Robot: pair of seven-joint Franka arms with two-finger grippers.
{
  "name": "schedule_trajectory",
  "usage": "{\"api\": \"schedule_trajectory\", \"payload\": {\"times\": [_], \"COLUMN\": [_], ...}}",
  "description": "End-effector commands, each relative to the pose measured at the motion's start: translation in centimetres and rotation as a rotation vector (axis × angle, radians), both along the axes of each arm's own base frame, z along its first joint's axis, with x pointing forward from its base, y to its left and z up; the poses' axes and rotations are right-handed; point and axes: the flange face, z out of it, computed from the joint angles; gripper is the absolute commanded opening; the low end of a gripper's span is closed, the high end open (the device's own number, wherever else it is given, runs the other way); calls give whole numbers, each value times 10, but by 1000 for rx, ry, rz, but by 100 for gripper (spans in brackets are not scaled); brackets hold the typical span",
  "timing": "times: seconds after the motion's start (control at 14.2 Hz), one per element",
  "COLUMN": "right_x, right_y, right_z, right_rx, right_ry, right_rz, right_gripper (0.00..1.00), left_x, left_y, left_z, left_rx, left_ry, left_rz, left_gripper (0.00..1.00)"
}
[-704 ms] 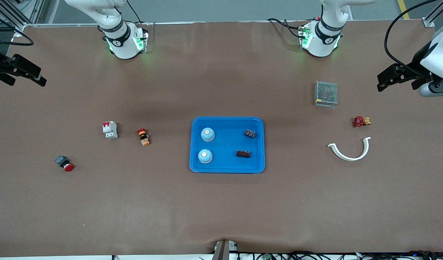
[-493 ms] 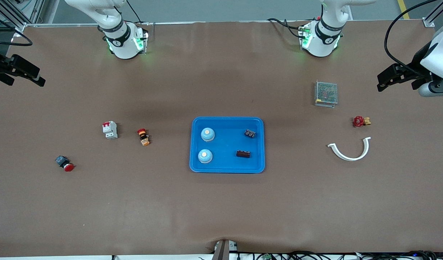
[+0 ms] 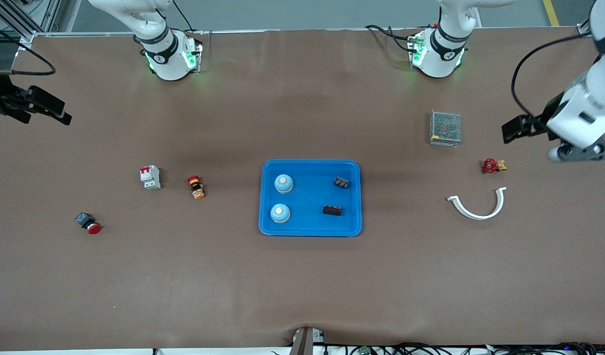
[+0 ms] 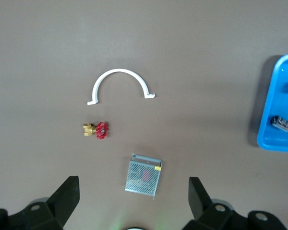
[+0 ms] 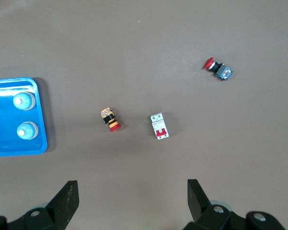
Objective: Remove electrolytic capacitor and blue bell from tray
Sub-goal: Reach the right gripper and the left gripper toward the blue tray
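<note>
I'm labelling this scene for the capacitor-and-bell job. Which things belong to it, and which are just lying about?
Belongs to the job:
- two bells, in the blue tray
- two capacitors, in the same tray

Lying about:
- breaker
- orange switch
- red push button
- mesh box
- red valve
- white clamp

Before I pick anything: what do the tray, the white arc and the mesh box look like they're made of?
Tray: likely molded plastic, uniform bright blue, smooth, rounded rim with slight sheen.
White arc: probably plastic, thin, evenly white, matte, with small end tabs.
Mesh box: looks like metal, grey perforated cover with a silvery edge.
</note>
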Motion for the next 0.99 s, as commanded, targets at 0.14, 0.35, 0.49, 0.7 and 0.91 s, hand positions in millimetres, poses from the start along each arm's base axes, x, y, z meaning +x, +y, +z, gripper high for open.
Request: {"api": "schedule_trajectory", "payload": {"times": [0.14,0.35,0.49,0.7,0.91], "right_x": [5,6,2,-11,-15], "right_y": [51,86,119,202,263], "right_z": [-31,-65,-86,-120,-148], "right_rx": [14,15,16,5,11], "right_ry": [-5,-9,-9,20,2], "right_rz": [-114,-186,-227,-304,-345], "right_gripper": [100,100,100,100,100], "left_x": [16,8,7,3,1], "left_y": [-44,-95,-117,-146,-161], "left_z": [-56,-99,-119,-137,-149], "left_rx": [-72,-39,-20,-5,6], "left_ry": [32,44,61,66,68], "left_rz": [140,211,244,279,317], "left_gripper": [100,100,100,100,100]}}
